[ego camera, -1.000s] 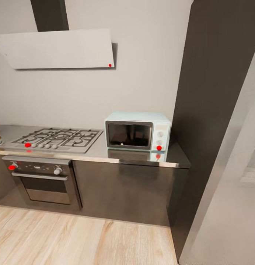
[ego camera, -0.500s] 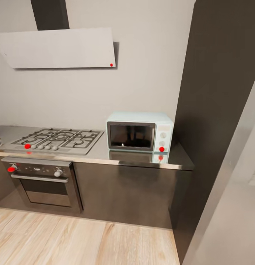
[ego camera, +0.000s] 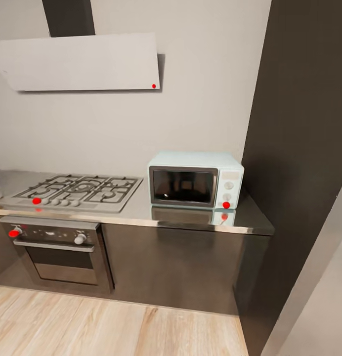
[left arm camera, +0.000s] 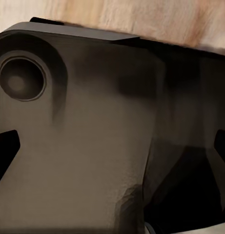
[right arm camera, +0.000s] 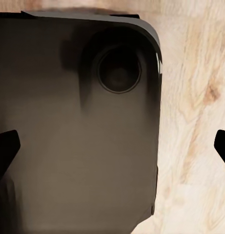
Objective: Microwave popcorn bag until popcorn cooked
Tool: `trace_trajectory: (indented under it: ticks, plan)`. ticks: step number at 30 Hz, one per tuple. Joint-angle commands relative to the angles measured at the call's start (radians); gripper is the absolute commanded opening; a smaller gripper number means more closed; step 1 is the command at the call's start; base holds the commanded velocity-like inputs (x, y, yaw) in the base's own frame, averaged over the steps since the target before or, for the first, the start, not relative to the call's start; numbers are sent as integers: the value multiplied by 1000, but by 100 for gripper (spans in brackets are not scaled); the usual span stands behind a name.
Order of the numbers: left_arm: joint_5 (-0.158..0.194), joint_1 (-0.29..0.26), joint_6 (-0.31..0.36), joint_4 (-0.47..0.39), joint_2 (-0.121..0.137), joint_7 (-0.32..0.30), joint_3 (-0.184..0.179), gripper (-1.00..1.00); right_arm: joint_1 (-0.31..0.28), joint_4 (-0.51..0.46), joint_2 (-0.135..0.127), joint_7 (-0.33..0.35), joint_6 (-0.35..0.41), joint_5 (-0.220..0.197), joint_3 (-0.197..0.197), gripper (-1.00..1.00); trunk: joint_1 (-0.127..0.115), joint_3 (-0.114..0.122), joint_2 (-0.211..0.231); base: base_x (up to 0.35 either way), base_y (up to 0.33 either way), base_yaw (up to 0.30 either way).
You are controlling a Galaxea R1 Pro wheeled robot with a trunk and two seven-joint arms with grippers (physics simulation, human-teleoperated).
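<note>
Glossy grey countertop [ego camera: 141, 210] carries the boxy mint microwave [ego camera: 195, 179], door shut, beside a black-grated hob [ego camera: 74, 189]. Our left gripper [left arm camera: 112, 148] and right gripper [right arm camera: 112, 148] hang spread wide over our dark base, above pale wood floor [right arm camera: 195, 122].

Microwave [ego camera: 195, 179] panel: no readable text or numbers.
Oven [ego camera: 56, 248] front: markings too blurred to read.

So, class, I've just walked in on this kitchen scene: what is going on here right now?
Nothing is being handled. The head view looks at a mint-blue microwave, door shut, on the grey countertop, with a gas hob beside it and a built-in oven below. No popcorn bag is visible here. Both wrist views look down at the robot's dark base over a wooden floor; the fingertips at the picture edges sit wide apart, holding nothing.
</note>
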Motion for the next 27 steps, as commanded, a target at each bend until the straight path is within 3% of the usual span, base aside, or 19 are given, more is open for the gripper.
trace_trajectory:
  ticks: [1,19,27]
  plan:
    - [6,0,-2,0,-1,-1,2,100,0,0,0,0,-3,0,0,100,0,-1,0,123,106,-113]
    - [6,0,-2,0,-1,-1,2,100,0,0,0,-1,-2,-1,0,100,0,-1,0,9,8,-228]
    - [6,0,-5,0,-1,-1,2,100,0,0,0,0,-2,2,0,100,0,-1,0,0,0,-34]
